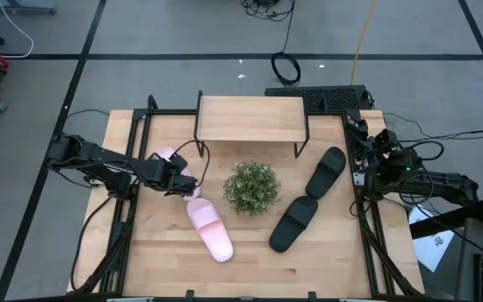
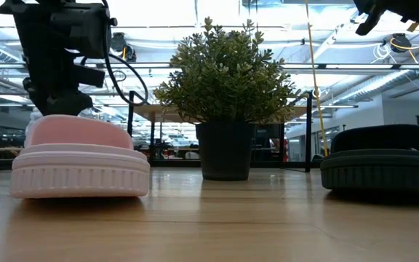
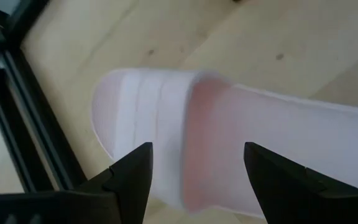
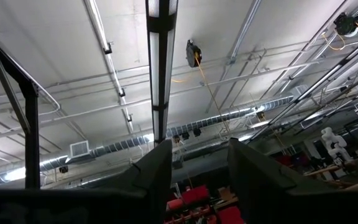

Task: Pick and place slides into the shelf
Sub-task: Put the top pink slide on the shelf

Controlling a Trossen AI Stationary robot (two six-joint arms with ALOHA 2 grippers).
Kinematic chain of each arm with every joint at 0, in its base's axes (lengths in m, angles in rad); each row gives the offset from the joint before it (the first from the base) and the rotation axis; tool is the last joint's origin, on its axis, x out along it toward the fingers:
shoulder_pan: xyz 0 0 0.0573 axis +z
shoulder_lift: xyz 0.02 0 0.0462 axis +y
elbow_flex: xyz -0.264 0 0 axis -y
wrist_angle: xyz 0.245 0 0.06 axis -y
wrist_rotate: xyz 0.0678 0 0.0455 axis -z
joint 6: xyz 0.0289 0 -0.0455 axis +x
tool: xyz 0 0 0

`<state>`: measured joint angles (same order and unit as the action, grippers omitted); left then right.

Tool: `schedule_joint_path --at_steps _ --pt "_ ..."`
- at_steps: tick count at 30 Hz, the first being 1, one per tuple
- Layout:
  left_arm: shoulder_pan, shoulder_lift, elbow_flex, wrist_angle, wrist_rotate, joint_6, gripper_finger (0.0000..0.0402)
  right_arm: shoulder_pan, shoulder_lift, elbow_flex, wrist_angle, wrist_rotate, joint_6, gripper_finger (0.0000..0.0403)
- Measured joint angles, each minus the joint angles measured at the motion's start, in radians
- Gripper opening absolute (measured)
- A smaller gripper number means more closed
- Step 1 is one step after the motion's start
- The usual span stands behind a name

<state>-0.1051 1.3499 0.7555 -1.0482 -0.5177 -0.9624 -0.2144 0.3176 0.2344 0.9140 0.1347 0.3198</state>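
Note:
Two pink slides lie flat on the table: one (image 1: pixel 210 228) left of the plant toward the near edge, the other (image 1: pixel 168 157) farther back at the left. My left gripper (image 1: pixel 183 180) hangs open over that far slide (image 3: pixel 229 143). In the left wrist view its fingers stand on either side of the broad strap (image 3: pixel 160 118), apart from it. Two black slides (image 1: pixel 327 170) (image 1: pixel 294 222) lie flat right of the plant. The shelf (image 1: pixel 250 117) stands at the far edge. My right gripper (image 4: pixel 194 168) waits open at the right edge (image 1: pixel 363 138), pointing up at the ceiling.
A potted plant (image 1: pixel 251 186) stands mid-table between the pink and black slides, in front of the shelf. Black frame rails (image 1: pixel 132 168) run along the left and right table edges. Bare tabletop (image 1: pixel 250 268) stretches along the near edge.

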Motion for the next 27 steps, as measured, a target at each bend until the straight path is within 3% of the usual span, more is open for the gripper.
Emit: schedule_joint_path --at_steps 7,18,27 --pt "0.0 0.057 0.001 -0.004 -0.008 0.026 0.0248 0.0 0.0 0.0 -0.004 0.0 0.008 0.0148" --pt "0.022 0.256 0.005 -0.008 -0.037 0.031 0.0248 0.0 0.038 0.0 -0.007 0.0 0.008 0.0148" --pt "0.022 0.258 0.002 -0.045 -0.064 -0.006 0.0248 -0.001 0.068 0.0 -0.007 0.029 0.008 0.0148"
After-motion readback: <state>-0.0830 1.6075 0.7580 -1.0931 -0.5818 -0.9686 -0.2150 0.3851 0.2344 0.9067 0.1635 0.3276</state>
